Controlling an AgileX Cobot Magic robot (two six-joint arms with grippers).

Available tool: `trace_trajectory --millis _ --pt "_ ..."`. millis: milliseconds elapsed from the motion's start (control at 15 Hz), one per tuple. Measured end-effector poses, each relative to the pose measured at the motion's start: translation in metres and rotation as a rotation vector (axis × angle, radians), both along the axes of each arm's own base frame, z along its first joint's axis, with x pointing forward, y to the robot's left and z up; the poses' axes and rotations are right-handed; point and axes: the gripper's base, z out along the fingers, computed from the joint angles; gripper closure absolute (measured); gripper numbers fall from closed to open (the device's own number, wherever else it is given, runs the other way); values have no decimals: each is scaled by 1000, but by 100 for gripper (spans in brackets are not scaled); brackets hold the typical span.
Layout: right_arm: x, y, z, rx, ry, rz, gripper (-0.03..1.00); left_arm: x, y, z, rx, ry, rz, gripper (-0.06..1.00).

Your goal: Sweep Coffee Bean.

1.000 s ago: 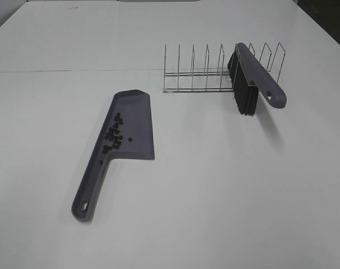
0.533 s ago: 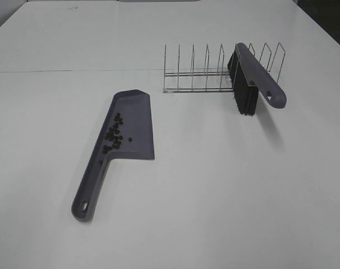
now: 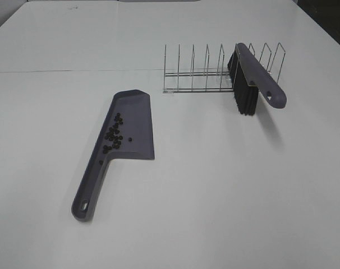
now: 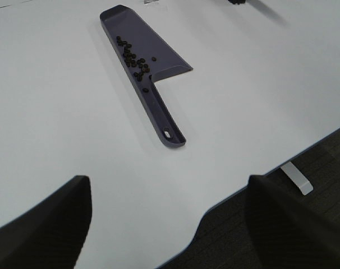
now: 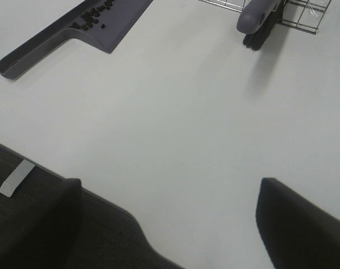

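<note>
The wire rack [image 5: 304,14] is running off the picture's edge in the right wrist view, and the brush [image 5: 258,19] beside it is showing only its handle end and some bristles. The dark fingers [image 4: 44,224] are lying blurred and cropped near the desk [image 4: 243,101] edge. Overlapping coffee beans [image 3: 114,134] in the dustpan [image 3: 133,120] are defying counting.

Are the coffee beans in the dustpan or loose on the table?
In the dustpan: the coffee beans cluster on the dustpan tray near its handle; none show on the table.
</note>
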Motion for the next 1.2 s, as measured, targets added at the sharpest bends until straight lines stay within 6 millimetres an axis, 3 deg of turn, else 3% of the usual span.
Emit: trace_trajectory --millis 933,1200 --pt "0 0 0 0 0 0 23 0 0 0 25 -14 -12 23" --pt "1 -2 0 0 0 -89 23 0 1 0 25 -14 -10 23"
